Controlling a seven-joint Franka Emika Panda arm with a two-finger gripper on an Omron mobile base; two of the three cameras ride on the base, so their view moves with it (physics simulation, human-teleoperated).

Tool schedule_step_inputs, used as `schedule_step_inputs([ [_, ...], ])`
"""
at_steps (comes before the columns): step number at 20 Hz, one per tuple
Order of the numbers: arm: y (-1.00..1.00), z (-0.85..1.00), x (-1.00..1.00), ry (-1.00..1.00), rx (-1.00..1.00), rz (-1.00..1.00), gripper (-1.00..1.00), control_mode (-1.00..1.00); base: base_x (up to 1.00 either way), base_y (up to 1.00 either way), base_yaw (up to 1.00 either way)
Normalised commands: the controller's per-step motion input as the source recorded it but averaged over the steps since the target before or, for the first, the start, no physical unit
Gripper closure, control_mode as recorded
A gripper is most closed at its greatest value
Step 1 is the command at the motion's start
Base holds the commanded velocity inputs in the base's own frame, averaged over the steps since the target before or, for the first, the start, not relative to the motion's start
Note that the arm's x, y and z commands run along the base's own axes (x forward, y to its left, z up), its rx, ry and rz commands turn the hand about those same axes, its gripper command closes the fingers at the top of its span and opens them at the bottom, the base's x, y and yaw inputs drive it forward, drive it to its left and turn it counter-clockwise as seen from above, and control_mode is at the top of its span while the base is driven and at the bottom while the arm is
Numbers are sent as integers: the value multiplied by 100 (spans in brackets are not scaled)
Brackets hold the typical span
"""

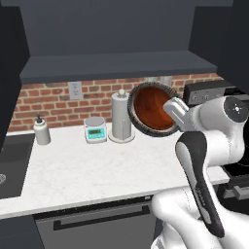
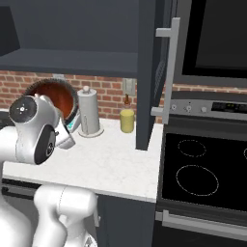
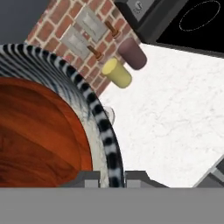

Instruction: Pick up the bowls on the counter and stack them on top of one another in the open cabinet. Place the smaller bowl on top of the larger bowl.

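1. The gripper (image 3: 109,178) is closed on the rim of the larger bowl (image 1: 137,122), one finger inside and one outside. The bowl is lifted off the counter (image 1: 97,165) and tilted on its side, so its opening faces outward.
2. The smaller bowl (image 1: 154,108) already sits inside the larger one. I judge that both travel together as one stack, so the step in hand is carrying them to the open cabinet (image 1: 116,65).
3. The stack hangs in front of the brick wall, below the front edge of the cabinet shelf and beside the paper towel roll (image 1: 121,116).
4. To do this well, first turn the wrist until the bowls are level; tilted like this, the smaller bowl may slide out.
5. Then raise the stack above the shelf edge before moving inward, so the ribbed rim does not hit it.
6. Set it down flat, away from the front edge, and only then release.
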Motion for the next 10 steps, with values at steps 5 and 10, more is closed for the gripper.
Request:
schedule_step_inputs([
  [5, -33, 100, -1, 0, 17, -19, 100, -100, 0, 0, 0],
  [10, 0, 100, 47, 0, 4, -13, 100, -100, 0, 0, 0],
])
